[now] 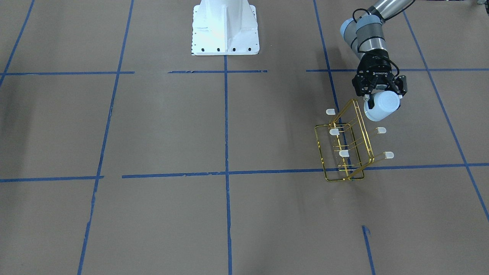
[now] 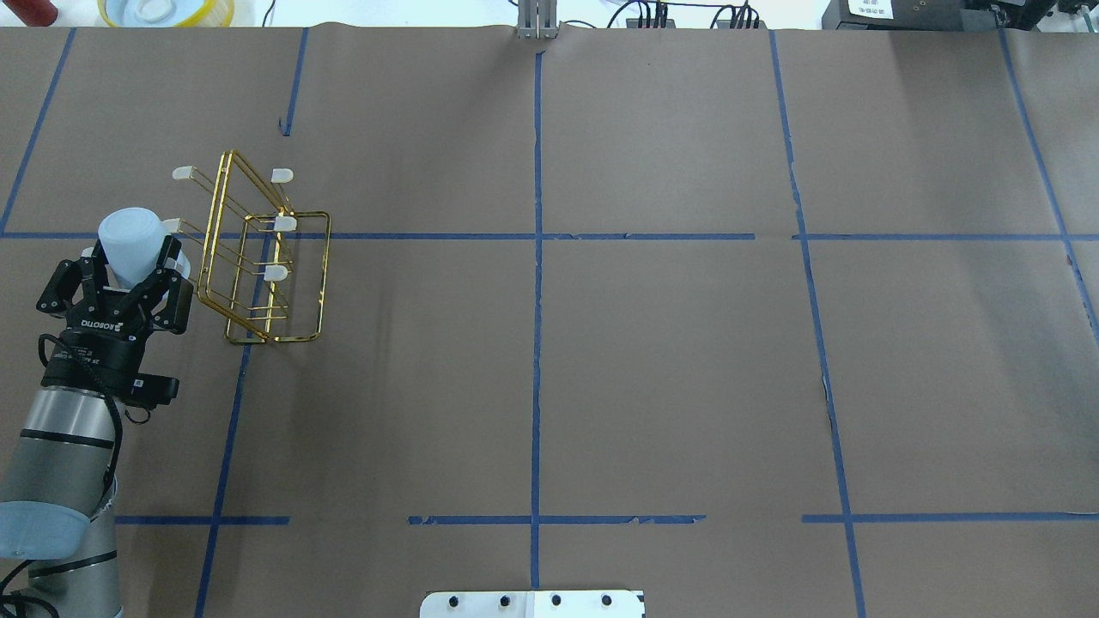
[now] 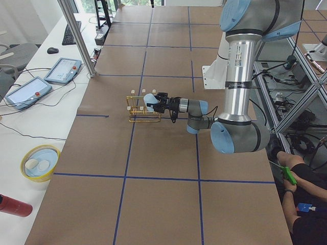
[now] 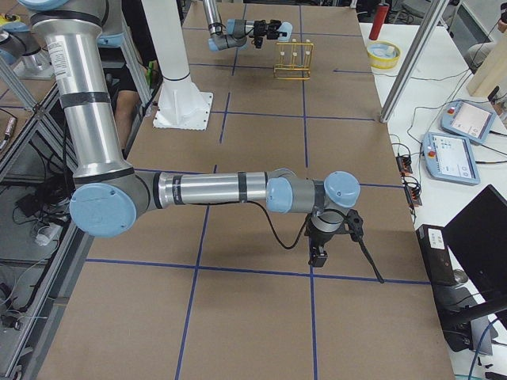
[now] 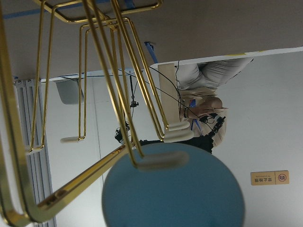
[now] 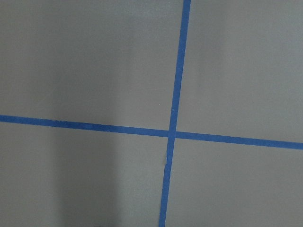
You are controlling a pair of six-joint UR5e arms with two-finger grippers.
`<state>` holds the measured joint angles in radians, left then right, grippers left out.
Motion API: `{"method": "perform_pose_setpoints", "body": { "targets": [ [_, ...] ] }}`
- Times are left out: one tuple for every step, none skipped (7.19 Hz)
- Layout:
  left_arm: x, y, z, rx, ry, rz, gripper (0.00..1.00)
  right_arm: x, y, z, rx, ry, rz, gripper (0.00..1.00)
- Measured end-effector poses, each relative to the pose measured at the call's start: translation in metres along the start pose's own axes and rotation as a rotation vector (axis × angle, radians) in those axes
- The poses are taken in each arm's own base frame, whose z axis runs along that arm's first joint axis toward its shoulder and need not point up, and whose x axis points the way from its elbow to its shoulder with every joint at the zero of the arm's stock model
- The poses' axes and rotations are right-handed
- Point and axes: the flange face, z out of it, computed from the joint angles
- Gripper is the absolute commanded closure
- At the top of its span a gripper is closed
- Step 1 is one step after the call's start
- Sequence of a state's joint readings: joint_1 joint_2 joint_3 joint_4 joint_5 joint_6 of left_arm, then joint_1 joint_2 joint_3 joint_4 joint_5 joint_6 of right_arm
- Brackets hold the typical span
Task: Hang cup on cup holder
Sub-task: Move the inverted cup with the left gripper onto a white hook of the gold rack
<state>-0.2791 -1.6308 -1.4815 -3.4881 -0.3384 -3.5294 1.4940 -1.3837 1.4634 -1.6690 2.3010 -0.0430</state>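
Left end effector [image 2: 133,257] pinches the cup [image 2: 129,233] just beside the cup holder [image 2: 326,275]; next, it must let go, leaving the cup on the nearest prong [image 2: 172,226].

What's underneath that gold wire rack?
Through the open wires of the cup holder you see the brown paper table and two crossing blue tape lines. Nothing else shows there; only thin strips beneath the wires are covered.

Pale cup [image 2: 130,240] beside gold wire rack [image 2: 258,262]
Held aloft and tilted, close by the upright rack's capped prongs [image 2: 285,223].
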Motion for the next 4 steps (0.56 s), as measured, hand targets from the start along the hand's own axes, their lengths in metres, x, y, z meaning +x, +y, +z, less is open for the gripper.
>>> {"method": "perform_pose_setpoints", "body": {
  "targets": [
    [-0.0004, -0.0011, 0.0003, 0.001, -0.001, 0.001, 0.78, -0.0001, 0.0, 0.0001, 0.0, 0.0, 0.0, 0.0],
    [-0.0012, -0.0014, 0.0005, 0.001, -0.002, 0.001, 0.06, -0.0002, -0.0001, 0.0001, 0.0, 0.0, 0.0, 0.0],
    [-0.0025, -0.0016, 0.0004, 0.002, -0.003, -0.001, 0.0, -0.0003, -0.0001, 0.0002, 0.0, 0.0, 0.0, 0.0],
    [-0.0035, -0.0016, 0.0003, 0.002, -0.004, -0.002, 0.0, -0.0003, -0.0001, 0.0002, 0.0, 0.0, 0.0, 0.0]
  ]
}}
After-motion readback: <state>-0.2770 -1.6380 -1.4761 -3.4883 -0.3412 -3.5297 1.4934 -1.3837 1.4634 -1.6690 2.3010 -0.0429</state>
